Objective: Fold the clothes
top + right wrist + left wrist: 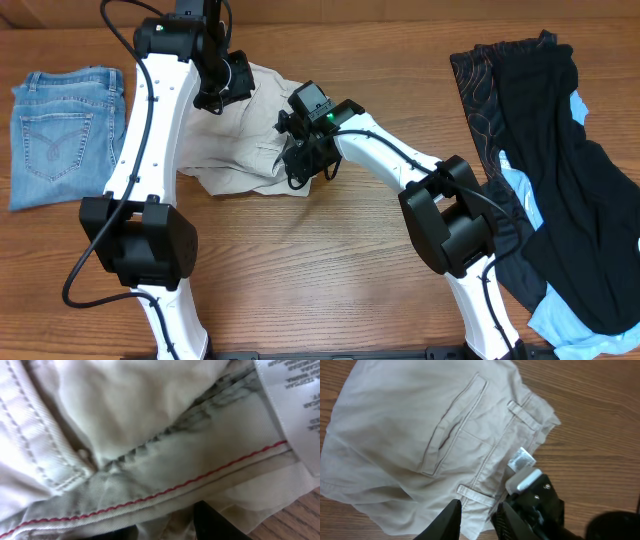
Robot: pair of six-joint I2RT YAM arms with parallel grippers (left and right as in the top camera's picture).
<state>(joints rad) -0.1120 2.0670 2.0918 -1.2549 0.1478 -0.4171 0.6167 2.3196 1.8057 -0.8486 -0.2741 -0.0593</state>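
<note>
Overhead: shorts (235,150) crumpled at table (330,260) far edge, left of centre; right gripper (298,172) jaws parted at waistband (520,442); left gripper (479,510) jaws parted, holding nothing. Risk: one-sided pull bunches fabric, fold skews.

We've got bare table (320,270) wide open along the near middle, between the two arm bases. Jeans (60,135) block the far left, the dark garment heap (550,160) fills the right, and left arm (150,120) and right arm (385,150) crowd over the shorts (240,150).

The shorts (420,435) are matt, creased cloth on a smooth, grained wood table (600,420).
</note>
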